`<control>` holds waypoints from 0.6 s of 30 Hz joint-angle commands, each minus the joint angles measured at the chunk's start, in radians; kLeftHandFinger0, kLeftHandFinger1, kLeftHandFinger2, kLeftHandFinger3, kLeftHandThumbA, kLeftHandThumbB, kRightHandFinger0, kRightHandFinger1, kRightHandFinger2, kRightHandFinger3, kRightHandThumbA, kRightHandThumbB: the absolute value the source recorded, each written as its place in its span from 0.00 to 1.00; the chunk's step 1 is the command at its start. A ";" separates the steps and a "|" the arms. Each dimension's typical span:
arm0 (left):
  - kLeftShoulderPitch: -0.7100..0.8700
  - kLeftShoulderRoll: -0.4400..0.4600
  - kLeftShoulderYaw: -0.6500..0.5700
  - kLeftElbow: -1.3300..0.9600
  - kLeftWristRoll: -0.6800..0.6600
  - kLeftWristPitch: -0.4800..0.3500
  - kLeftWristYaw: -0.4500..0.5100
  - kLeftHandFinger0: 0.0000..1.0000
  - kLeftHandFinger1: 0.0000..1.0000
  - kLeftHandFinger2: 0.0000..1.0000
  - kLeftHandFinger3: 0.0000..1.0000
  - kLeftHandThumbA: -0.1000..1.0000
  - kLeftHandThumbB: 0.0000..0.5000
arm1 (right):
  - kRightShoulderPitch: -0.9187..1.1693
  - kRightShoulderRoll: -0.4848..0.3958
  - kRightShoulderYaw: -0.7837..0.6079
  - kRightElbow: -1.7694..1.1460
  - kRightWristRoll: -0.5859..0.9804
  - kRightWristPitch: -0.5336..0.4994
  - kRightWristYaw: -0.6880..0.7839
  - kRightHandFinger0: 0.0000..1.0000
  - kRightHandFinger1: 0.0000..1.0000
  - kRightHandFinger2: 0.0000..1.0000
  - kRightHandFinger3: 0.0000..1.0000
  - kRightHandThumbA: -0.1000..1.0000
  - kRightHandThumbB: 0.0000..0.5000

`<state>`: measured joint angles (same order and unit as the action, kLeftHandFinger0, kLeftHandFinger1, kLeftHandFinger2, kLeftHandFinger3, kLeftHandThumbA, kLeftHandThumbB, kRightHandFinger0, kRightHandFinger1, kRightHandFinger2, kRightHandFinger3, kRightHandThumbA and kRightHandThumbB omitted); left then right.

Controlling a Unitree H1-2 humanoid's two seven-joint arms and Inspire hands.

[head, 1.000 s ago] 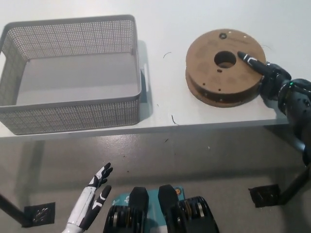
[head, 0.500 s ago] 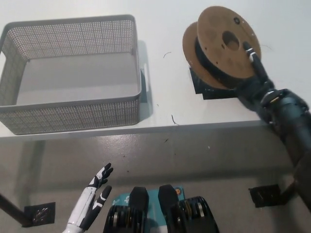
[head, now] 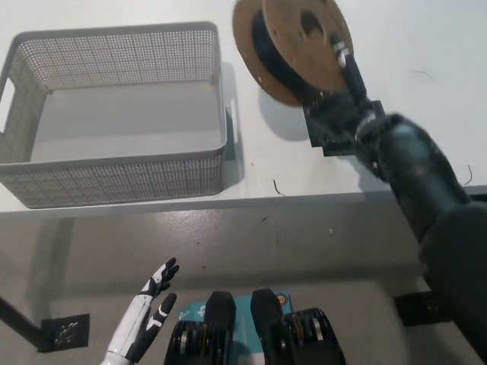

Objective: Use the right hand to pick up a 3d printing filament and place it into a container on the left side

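No legible markings. Right hand [head: 340,91] is clamped on filament spool [head: 293,47], held tilted on edge above the table [head: 426,122], just right of the grey basket [head: 114,106]. Left hand [head: 148,315] rests low, fingers apart.

White table [head: 426,46] — grey basket [head: 114,171]

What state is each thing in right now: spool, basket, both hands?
Filament spool: lifted off the table, tilted on edge, black filament showing between its cardboard flanges, right of the basket.
Right hand: shut on the filament spool, one of its fingers across the flange face.
Grey mesh basket: upright on the white table, nothing inside.
Left hand: open, resting low below the table edge, holding nothing.
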<state>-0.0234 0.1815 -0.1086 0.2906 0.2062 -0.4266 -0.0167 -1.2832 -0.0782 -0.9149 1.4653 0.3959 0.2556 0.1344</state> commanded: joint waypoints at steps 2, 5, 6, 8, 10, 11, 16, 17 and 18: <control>-0.004 0.015 -0.003 -0.023 0.010 -0.039 -0.005 1.00 1.00 1.00 1.00 1.00 0.70 | -0.193 0.023 0.064 -0.030 0.047 -0.017 0.037 0.00 0.10 0.68 1.00 0.00 0.19; -0.005 0.017 -0.003 -0.023 0.009 -0.039 -0.008 1.00 1.00 1.00 1.00 1.00 0.69 | -0.219 0.035 0.107 -0.033 0.032 -0.041 0.035 0.00 0.10 0.64 0.93 0.00 0.21; -0.007 0.017 -0.003 -0.025 0.011 -0.038 -0.009 1.00 1.00 1.00 1.00 1.00 0.69 | -0.231 0.038 0.115 -0.032 0.036 -0.042 0.017 0.00 0.08 0.62 1.00 0.00 0.25; -0.009 0.021 -0.004 -0.025 0.012 -0.043 -0.012 1.00 1.00 1.00 1.00 1.00 0.67 | -0.257 0.048 0.154 -0.033 0.020 -0.043 0.008 0.00 0.03 0.58 1.00 0.00 0.15; -0.012 0.021 -0.002 -0.027 0.010 -0.039 -0.014 1.00 1.00 1.00 1.00 1.00 0.68 | -0.279 0.059 0.202 -0.032 -0.005 -0.040 0.000 0.00 0.00 0.54 1.00 0.00 0.14; -0.011 0.021 -0.002 -0.031 0.011 -0.033 -0.015 1.00 1.00 1.00 1.00 1.00 0.69 | -0.286 0.067 0.232 -0.032 -0.021 -0.046 -0.013 0.00 0.00 0.54 1.00 0.00 0.13; -0.008 0.019 -0.006 -0.032 0.025 -0.031 -0.015 1.00 1.00 1.00 1.00 1.00 0.65 | -0.302 0.113 0.352 -0.036 -0.071 -0.100 -0.110 0.00 0.08 0.67 1.00 0.00 0.17; -0.007 0.018 -0.007 -0.033 0.026 -0.028 -0.016 1.00 1.00 1.00 1.00 1.00 0.64 | -0.304 0.137 0.387 -0.038 -0.096 -0.130 -0.141 0.00 0.09 0.68 1.00 0.00 0.18; -0.008 0.015 -0.008 -0.034 0.025 -0.026 -0.018 1.00 1.00 1.00 1.00 1.00 0.65 | -0.304 0.152 0.413 -0.038 -0.103 -0.145 -0.163 0.00 0.11 0.71 1.00 0.00 0.20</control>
<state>-0.0250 0.1847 -0.1097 0.2871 0.2215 -0.4267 -0.0289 -1.4849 0.0280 -0.5769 1.4635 0.3428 0.2278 0.0625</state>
